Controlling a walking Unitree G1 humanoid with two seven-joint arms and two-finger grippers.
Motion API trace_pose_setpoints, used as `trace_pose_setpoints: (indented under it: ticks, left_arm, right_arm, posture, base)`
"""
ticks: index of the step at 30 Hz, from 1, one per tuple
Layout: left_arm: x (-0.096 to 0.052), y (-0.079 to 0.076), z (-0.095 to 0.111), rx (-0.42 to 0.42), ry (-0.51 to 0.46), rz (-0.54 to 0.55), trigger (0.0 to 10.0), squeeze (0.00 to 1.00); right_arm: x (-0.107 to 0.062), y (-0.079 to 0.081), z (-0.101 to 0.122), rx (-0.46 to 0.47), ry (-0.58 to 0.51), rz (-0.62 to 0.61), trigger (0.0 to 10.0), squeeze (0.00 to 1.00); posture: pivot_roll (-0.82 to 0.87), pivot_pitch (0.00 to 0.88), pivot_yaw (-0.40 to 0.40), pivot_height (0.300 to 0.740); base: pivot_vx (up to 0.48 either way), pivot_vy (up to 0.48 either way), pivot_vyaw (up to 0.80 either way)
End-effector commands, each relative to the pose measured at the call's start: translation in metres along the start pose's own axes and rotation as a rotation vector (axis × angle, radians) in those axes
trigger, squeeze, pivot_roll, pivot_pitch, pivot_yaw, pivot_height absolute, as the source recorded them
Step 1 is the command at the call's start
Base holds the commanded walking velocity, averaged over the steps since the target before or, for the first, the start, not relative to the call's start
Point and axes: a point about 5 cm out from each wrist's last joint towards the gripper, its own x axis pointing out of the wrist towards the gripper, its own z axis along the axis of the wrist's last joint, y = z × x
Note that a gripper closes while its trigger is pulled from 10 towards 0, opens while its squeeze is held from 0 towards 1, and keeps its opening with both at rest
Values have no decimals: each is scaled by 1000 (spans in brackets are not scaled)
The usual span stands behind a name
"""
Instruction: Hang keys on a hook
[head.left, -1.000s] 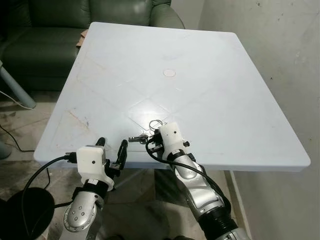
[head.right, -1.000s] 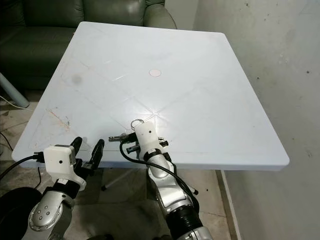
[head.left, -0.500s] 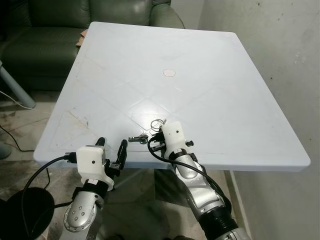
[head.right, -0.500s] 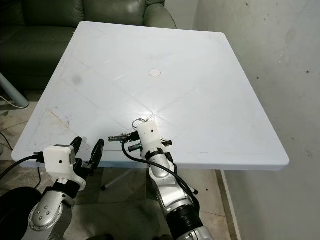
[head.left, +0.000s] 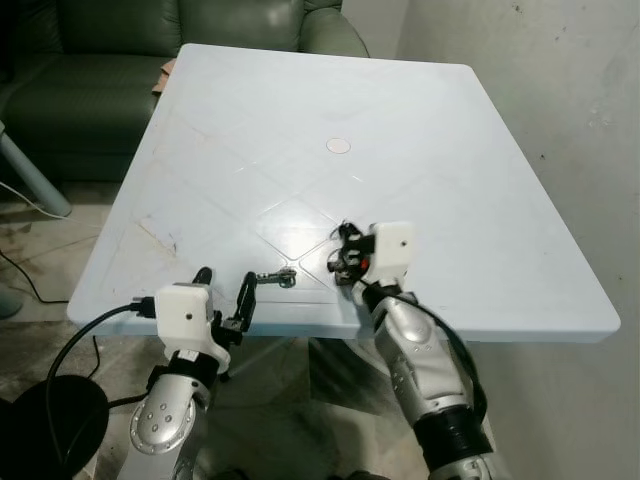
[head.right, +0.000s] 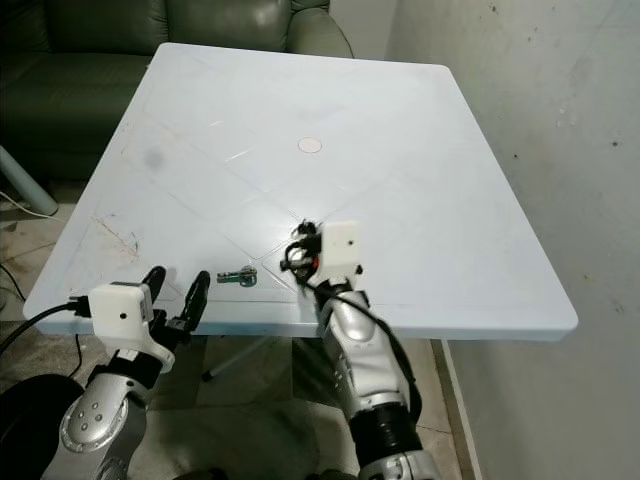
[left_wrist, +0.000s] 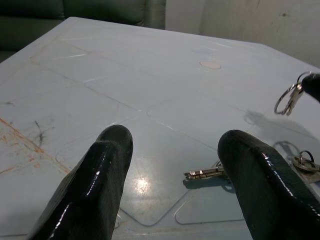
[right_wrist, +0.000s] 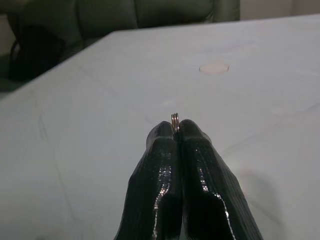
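1 key ring (right_wrist: 175, 120) in right gripper (head.left: 343, 262), 2 keys (head.left: 276, 277) on table (head.left: 420, 130)

I see a pale blue-white plastic table (head.left: 450, 150) moulded with faint diagonal lines and a small round plug (head.left: 338, 146) at its centre; scuffs and a rust-coloured streak (head.left: 158, 236) mark its near left corner. Beyond its far edge I see a dark green leather sofa (head.left: 90, 60). A stained plaster wall (head.left: 560, 90) rises on the right. A black cable (head.left: 20, 275) trails across the tiled floor (head.left: 40, 225) at left.
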Motion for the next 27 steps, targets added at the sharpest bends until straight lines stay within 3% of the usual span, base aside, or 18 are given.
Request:
trace_pose_setpoints:
  ticks: [1, 2, 3, 5, 6, 11, 16, 27]
  left_arm:
    - [-1, 1, -3, 2, 15, 3, 10000, 0]
    - [-1, 1, -3, 2, 15, 3, 10000, 0]
    - [6, 3, 0, 5, -3, 4, 10000, 0]
    - [9, 4, 1, 7, -11, 5, 10000, 0]
    - [13, 7, 4, 7, -24, 19, 10000, 0]
    - [33, 24, 16, 7, -61, 89, 10000, 0]
    - [38, 35, 20, -3, -63, 124, 10000, 0]
    - [48, 55, 19, 18, -72, 184, 10000, 0]
  right_arm:
    - [1, 2, 4, 14, -25, 17, 0, 0]
    - [1, 2, 5, 15, -26, 18, 0, 0]
    - [1, -6, 12, 42, -51, 8, 4667, 0]
    - [1, -10, 15, 55, -62, 5, 4667, 0]
    - [0, -11, 18, 42, -89, 23, 10000, 0]
    - [-5, -20, 30, -29, -161, 36, 10000, 0]
    - [-11, -34, 34, -114, -167, 6, 10000, 0]
    - [-21, -59, 28, -167, -142, -77, 10000, 0]
  posture:
    - [-25, 132, -62, 740]
    - [-25, 132, -62, 740]
    - [-34, 110, -56, 740]
    - [-34, 110, -56, 740]
    - [-42, 88, -51, 740]
    - [-51, 66, -47, 740]
    - [-60, 45, -37, 740]
    - [-79, 0, -21, 740]
  base:
    - [0, 0, 0]
    - [0, 0, 0]
    - [0, 0, 0]
    - [0, 0, 0]
    - [0, 0, 0]
    - [0, 0, 0]
    - [0, 0, 0]
    - [0, 0, 0]
